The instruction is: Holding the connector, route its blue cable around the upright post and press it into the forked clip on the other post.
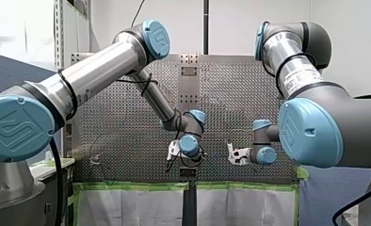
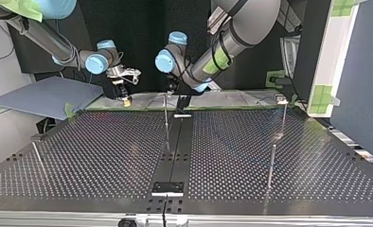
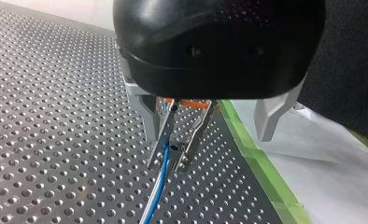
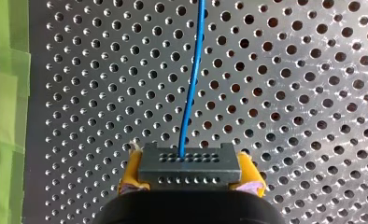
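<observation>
Connector (image 4: 189, 167) in right jaws, near green tape (image 4: 7, 93) edge.

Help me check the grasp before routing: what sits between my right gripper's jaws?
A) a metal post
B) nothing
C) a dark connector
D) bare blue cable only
C: in the right wrist view the dark connector sits clamped between the right gripper's yellow pads, the blue cable leaving it.

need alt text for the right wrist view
My right gripper holds a dark connector between its yellow-padded jaws; a blue cable runs from the connector ahead over the perforated table. Green tape lines the table's edge beside the gripper.
</observation>
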Robot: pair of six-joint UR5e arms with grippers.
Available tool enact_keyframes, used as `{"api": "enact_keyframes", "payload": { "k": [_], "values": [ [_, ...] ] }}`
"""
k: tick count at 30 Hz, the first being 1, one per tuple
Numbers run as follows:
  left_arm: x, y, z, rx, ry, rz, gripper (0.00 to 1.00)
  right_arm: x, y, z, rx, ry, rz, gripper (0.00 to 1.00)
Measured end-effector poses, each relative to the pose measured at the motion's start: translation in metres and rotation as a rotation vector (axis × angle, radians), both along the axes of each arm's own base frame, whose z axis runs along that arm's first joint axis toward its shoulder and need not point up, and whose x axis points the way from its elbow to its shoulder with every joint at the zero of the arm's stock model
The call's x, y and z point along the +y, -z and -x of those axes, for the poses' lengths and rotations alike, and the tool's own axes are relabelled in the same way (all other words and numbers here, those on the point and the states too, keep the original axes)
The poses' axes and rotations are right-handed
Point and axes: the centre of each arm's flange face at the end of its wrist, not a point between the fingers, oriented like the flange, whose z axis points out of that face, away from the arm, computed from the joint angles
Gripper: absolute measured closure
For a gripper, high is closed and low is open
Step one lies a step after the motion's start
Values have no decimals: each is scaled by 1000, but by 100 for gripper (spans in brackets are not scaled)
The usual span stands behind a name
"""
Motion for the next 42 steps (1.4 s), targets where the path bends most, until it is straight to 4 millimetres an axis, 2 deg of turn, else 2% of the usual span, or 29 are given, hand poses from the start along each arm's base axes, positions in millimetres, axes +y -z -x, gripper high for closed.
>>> {"api": "enact_keyframes", "payload": {
  "k": [8,13,31,42],
  "values": [
    [0,-1,2,4,-1,-5,0,0,0,0,0,0,0,100],
    [-3,-8,10,0,10,-2,0,0,0,0,2,0,-1,100],
    [4,-62,41,-87,-15,178,0,1,2,0,4,0,-6,100],
    [25,-92,46,-142,-70,302,0,2,3,1,7,0,-12,100]
  ]
}}
